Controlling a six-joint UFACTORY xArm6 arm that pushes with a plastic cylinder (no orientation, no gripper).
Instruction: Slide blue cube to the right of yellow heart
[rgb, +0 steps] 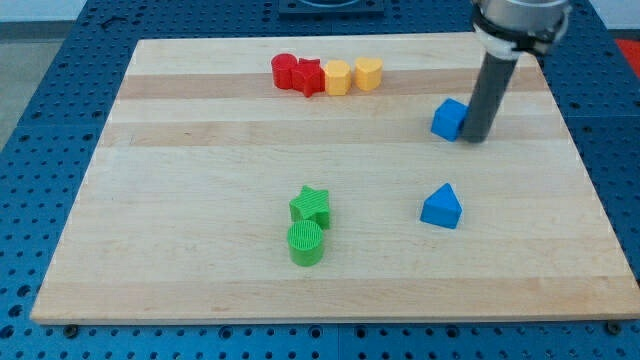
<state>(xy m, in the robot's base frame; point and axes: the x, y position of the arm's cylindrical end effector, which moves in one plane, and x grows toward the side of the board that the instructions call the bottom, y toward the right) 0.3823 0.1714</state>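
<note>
The blue cube sits on the wooden board at the view's upper right. My tip rests on the board right against the cube's right side. The yellow heart lies near the view's top, at the right end of a row of blocks, up and to the left of the cube. The rod rises from the tip toward the view's top right.
In the row left of the heart are a yellow block, a red star and a red block. A blue triangle lies below the cube. A green star and green cylinder sit at centre bottom.
</note>
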